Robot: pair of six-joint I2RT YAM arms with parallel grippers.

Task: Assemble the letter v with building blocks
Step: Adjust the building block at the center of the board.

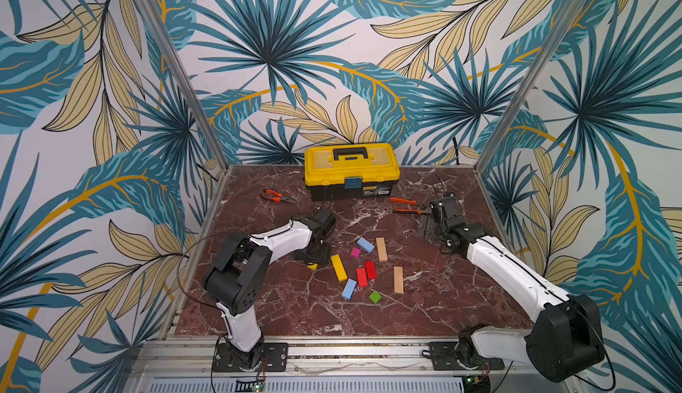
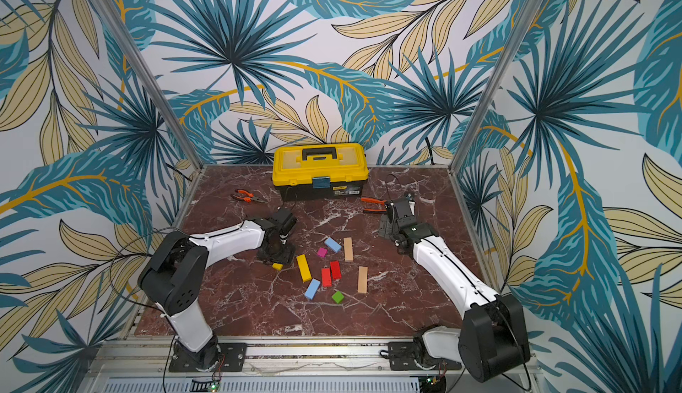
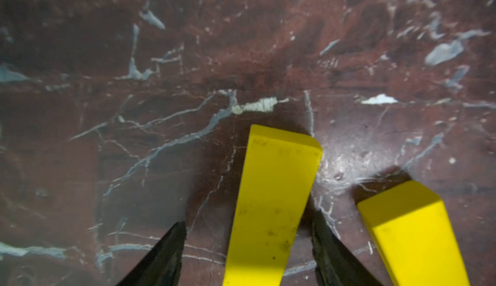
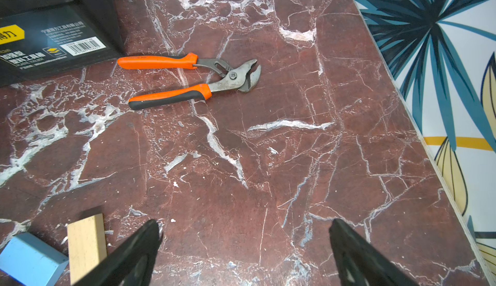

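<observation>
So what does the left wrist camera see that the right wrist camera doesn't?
Left wrist only: a yellow bar inside the open left pincer, and a second yellow bar just outside it. Right wrist only: orange-handled pliers, toolbox, tan bar, light-blue block, wallpaper, the open right pincer. Both: the red marble table.

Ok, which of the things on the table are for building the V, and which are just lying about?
For the V: yellow bars, tan bars, red blocks, light-blue blocks, magenta cube, green cube.

Lying about: yellow toolbox, orange-handled pliers.
</observation>
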